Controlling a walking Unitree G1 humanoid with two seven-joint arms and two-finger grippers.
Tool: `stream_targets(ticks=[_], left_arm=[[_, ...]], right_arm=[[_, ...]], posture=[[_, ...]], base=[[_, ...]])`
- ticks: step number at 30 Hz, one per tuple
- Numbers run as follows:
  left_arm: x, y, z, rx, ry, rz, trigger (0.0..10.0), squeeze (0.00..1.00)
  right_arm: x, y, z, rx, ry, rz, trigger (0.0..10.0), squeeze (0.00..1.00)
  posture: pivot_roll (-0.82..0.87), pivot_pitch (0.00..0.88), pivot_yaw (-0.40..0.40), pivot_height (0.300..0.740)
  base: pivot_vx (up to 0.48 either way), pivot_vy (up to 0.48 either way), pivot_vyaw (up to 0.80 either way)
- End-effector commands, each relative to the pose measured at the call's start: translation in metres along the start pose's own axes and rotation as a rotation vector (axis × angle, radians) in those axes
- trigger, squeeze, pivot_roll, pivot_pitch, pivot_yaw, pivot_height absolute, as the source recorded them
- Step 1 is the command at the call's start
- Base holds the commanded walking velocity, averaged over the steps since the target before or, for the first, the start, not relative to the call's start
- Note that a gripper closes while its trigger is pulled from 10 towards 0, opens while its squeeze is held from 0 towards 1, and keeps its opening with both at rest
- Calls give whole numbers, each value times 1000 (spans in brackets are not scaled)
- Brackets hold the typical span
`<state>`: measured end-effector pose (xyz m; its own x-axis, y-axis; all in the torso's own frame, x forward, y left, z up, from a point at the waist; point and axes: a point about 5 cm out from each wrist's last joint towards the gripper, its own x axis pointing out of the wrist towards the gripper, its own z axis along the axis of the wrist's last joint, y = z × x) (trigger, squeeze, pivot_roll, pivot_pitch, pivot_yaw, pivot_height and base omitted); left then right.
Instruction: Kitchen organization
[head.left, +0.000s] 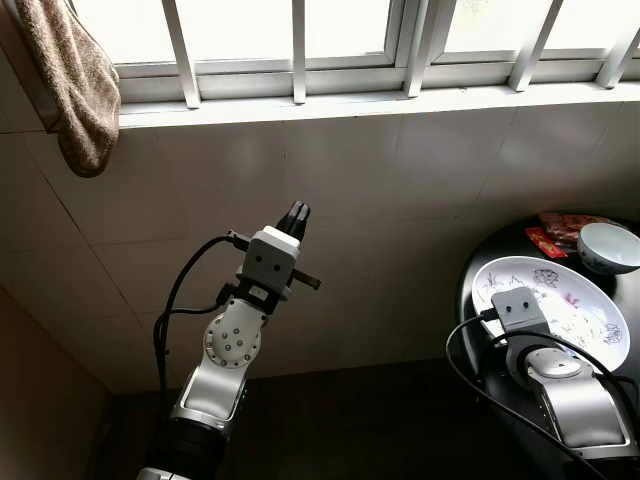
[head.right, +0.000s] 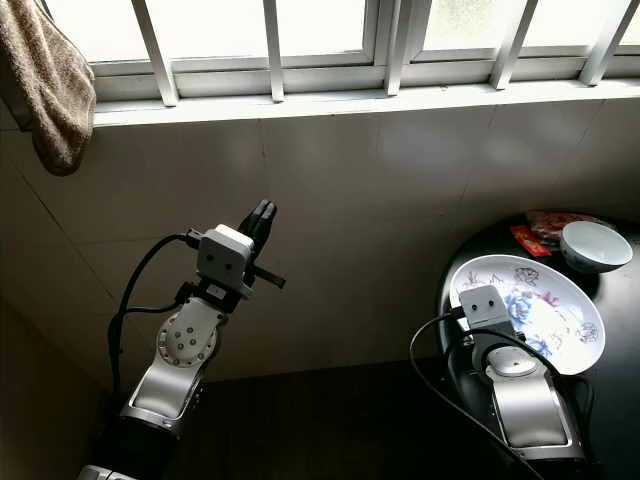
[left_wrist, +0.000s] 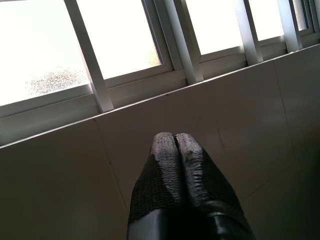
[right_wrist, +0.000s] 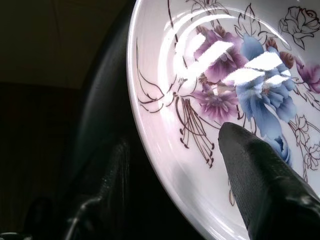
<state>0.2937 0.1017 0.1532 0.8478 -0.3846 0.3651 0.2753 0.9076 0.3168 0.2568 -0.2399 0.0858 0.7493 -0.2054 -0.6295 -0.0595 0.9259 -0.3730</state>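
A large white plate (head.left: 575, 300) with blue and purple flowers lies on a round black table (head.left: 473, 300) at my right. In the right wrist view my right gripper (right_wrist: 172, 145) is open astride the plate's (right_wrist: 200, 65) near rim. One black finger (right_wrist: 260, 175) is over the painted face, the other is dim below the rim. In the eye views its wrist hides the fingers. My left gripper (head.left: 296, 215) is raised at the left, shut on nothing, its fingertips (left_wrist: 175, 140) pointing at the tiled wall under the window.
A small white bowl (head.left: 608, 247) and red packets (head.left: 562, 228) sit behind the plate on the table. A brown towel (head.left: 70, 85) hangs at the upper left by the barred window's sill (head.left: 350, 100). Dark floor lies between my arms.
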Motion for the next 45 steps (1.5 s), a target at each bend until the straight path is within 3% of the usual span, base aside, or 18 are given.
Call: stream_targets(ticks=[1, 2, 4, 5, 14, 19, 25, 27, 31, 32, 33, 34, 35, 36, 37, 38, 45], left_arm=[[0, -1, -2, 2, 17, -5, 10000, 0], [0, -1, -2, 3, 18, -4, 10000, 0], [0, 0, -2, 3, 18, -4, 10000, 0], [0, 0, -3, 4, 19, -2, 10000, 0], [-1, 1, -3, 7, 26, 0, 10000, 0], [-1, 1, -4, 8, 29, -1, 10000, 0], [0, 0, -4, 11, 34, 1, 10000, 0], [0, 0, -5, 13, 35, -1, 10000, 0], [0, 0, -5, 16, 35, 1, 10000, 0], [0, 1, -5, 17, 35, 2, 10000, 0], [0, 1, -5, 19, 35, 3, 10000, 0], [0, 1, -5, 20, 35, 5, 10000, 0], [0, 1, -5, 20, 35, 5, 10000, 0], [0, 1, -5, 20, 35, 4, 10000, 0], [0, 1, -5, 20, 35, 4, 10000, 0], [0, 1, -5, 21, 34, 3, 10000, 0], [0, 1, -4, 26, 31, 1, 10000, 0]], right_arm=[[-1, 0, -3, -13, 13, 21, 3490, 0], [-1, 0, -3, -18, 9, 33, 1490, 0], [-1, 0, -4, -21, 6, 41, 1490, 0], [-1, 0, -3, -29, -3, 51, 0, 0], [-3, 1, 0, -80, -28, 84, 0, 0], [-5, 1, 6, -135, -90, 41, 0, 0], [-17, 7, 37, -195, -308, -71, 0, 0], [-25, 15, 54, -187, -438, -91, 0, 0], [-34, 25, 68, -200, -556, -87, 0, 20], [-38, 29, 72, -213, -600, -83, 0, 110], [-41, 33, 77, -246, -642, -90, 0, 110], [-48, 39, 84, -245, -714, -86, 0, 329], [-48, 39, 84, -245, -714, -86, 0, 329], [-56, 47, 91, -264, -804, -70, 0, 357], [-56, 47, 91, -264, -804, -70, 0, 357], [-61, 55, 95, -309, -869, -54, 0, 0], [-64, 72, 96, -348, -928, 0, 0, 0]], posture=[[-126, 0, -31, 740], [-124, 0, -33, 740], [-124, 0, -33, 740], [-124, 0, -33, 740], [-123, 0, -32, 740], [-124, 0, -31, 740], [-122, 0, -31, 740], [-119, 0, -32, 740], [-116, 0, -32, 740], [-116, 0, -32, 740], [-115, 0, -32, 740], [-115, 0, -32, 740], [-115, 0, -32, 740], [-113, 0, -32, 740], [-113, 0, -32, 740], [-113, 0, -31, 740], [-104, 0, -32, 740]], base=[[0, 0, 0], [0, 0, 0], [0, 0, 0], [0, 0, 0], [0, 0, 0], [0, 0, 0], [0, 0, 0], [0, 0, 0], [0, 0, 0], [0, 0, 675], [0, 0, 675], [0, 0, 800], [0, 0, 800], [0, 0, 800], [0, 0, 800], [0, 0, 800], [0, 0, 800]])
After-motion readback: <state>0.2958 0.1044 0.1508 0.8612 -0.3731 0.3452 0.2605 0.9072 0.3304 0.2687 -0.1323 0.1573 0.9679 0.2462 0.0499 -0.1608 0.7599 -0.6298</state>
